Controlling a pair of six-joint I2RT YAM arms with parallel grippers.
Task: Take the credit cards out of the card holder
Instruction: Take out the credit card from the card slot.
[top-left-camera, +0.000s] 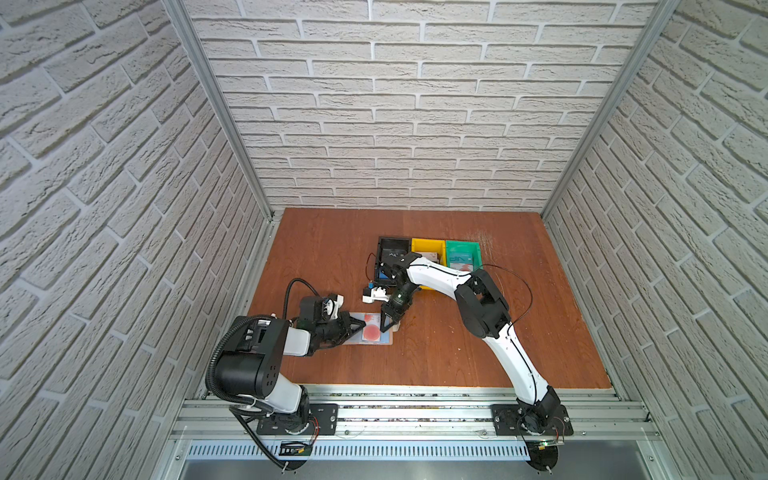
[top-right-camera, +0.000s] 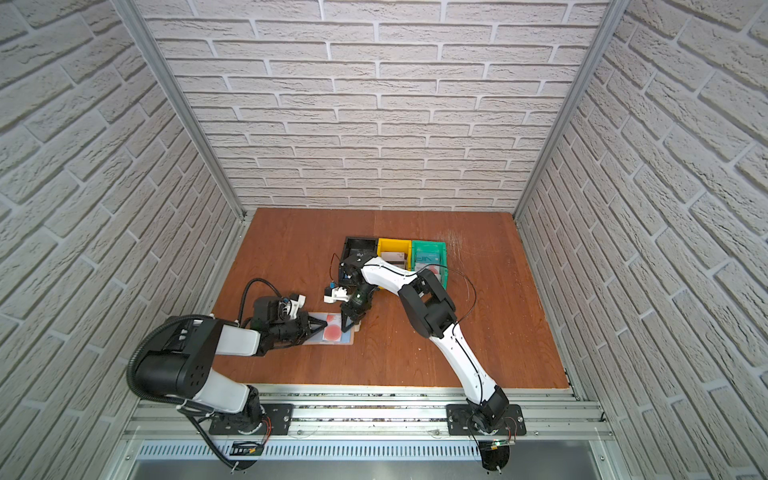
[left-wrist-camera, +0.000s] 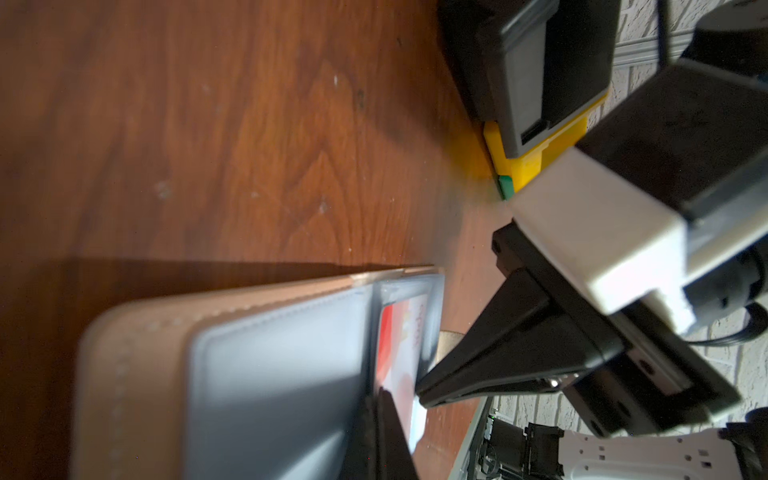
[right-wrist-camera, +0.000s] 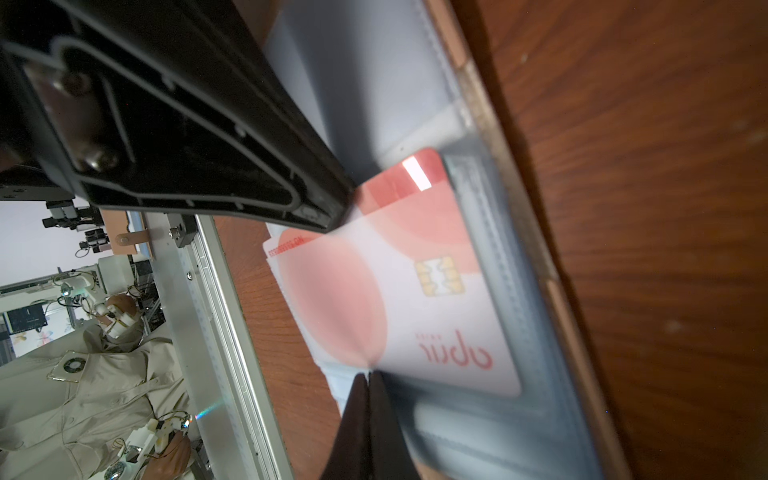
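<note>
Left gripper clamped on glossy pale credit card (right-wrist-camera: 415, 311), right gripper tips pinching a sleeve of tan stitched card holder (left-wrist-camera: 137, 365)

Overhead stereo pair; close wrist views

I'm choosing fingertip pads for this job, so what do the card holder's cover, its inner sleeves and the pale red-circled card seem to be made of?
Card holder cover: tan, matte leather or imitation, judging by the stitched edge. Pale card: stiff smooth plastic, with a bright glare stripe and a gold chip. Sleeves: probably soft clear bluish plastic, glossy; the card shows through.
</note>
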